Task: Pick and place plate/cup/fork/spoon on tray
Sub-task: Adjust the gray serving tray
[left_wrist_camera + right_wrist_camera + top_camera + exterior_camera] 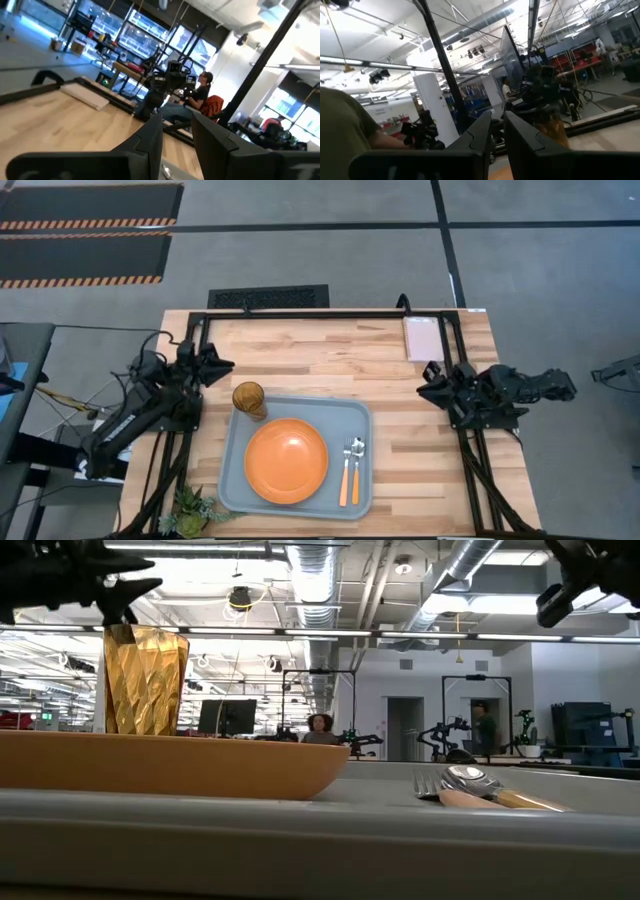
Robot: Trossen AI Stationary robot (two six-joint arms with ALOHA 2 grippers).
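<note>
The grey-blue tray [232,470] lies at the table's near middle. The orange plate [286,460] rests flat on it. The amber cup [249,398] stands upright at the tray's far left corner; it also shows in the low view [146,680]. The fork [345,472] and the spoon [357,470] lie side by side on the tray, right of the plate. My left gripper [226,365] hangs raised beyond the cup, empty, its fingers a narrow gap apart. My right gripper [424,385] is raised at the table's right, slightly open and empty.
A small pinkish-white pad [421,337] lies at the table's far right. A small green plant [190,510] stands at the near left corner. Bare wood [320,360] lies between the two arms. A seated person shows in the room beyond [197,97].
</note>
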